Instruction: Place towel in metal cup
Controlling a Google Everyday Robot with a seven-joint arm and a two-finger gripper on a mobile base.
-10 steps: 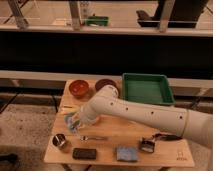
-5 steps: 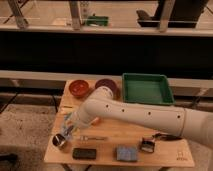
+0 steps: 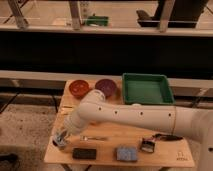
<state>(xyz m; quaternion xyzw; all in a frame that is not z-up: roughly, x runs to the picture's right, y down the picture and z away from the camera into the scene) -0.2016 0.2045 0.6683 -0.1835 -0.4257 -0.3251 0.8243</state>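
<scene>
My gripper (image 3: 61,135) is at the front left corner of the wooden table (image 3: 115,131), at the end of the white arm (image 3: 125,115) that reaches in from the right. It is shut on a pale blue-grey towel (image 3: 64,133), bunched at the fingertips. The metal cup (image 3: 58,144) stands directly below the gripper at the table's left front edge. The towel hangs at or just inside the cup's mouth, and the gripper hides most of the cup.
A red bowl (image 3: 79,87) and a purple bowl (image 3: 106,86) stand at the back of the table, with a green tray (image 3: 146,89) at the back right. Along the front lie a black block (image 3: 84,153), a blue sponge (image 3: 126,153), a small dark object (image 3: 146,145) and a utensil (image 3: 95,137).
The gripper has moved left with the towel, from above the table's left part to right over the metal cup.
</scene>
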